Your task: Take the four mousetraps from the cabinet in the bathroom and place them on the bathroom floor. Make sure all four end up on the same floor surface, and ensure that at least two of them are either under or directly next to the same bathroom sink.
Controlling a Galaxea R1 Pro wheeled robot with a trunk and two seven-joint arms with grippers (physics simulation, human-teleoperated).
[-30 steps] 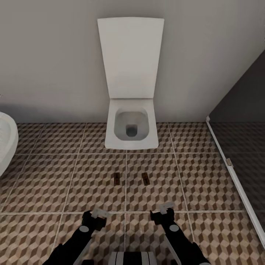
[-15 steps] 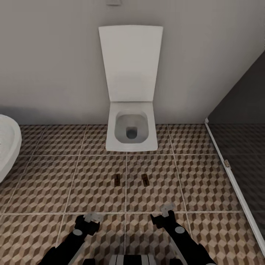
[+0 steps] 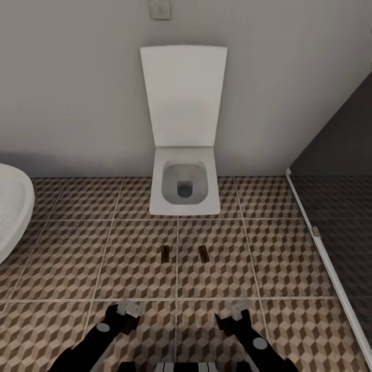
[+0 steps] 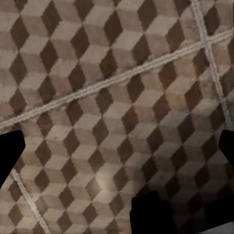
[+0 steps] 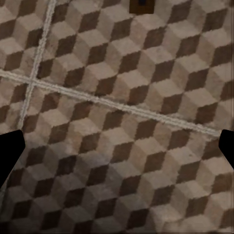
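Observation:
Two mousetraps lie flat on the bathroom floor (image 3: 129, 258) in front of the toilet, the left mousetrap (image 3: 165, 253) and the right mousetrap (image 3: 203, 252) a small gap apart. My left gripper (image 3: 127, 310) hangs open over bare tiles, nearer to me than the traps. My right gripper (image 3: 236, 313) is open too, below and right of the right trap. In the left wrist view the left gripper (image 4: 117, 151) has tile between its fingers. Between the fingers of the right gripper (image 5: 117, 148) there is also tile, with a mousetrap (image 5: 141, 5) at the picture's edge. The cabinet is out of view, but the bathroom sink shows at the left edge.
A white square toilet (image 3: 184, 194) with its lid up stands against the far wall. The white oval sink (image 3: 13, 212) curves in at the left. A dark glass shower screen (image 3: 336, 227) with a pale bottom rail runs along the right.
The whole picture has shifted, so the camera has moved: the toilet sits lower and a wall plate has come in above it. Both grippers have drawn back toward me, the left one also leftward.

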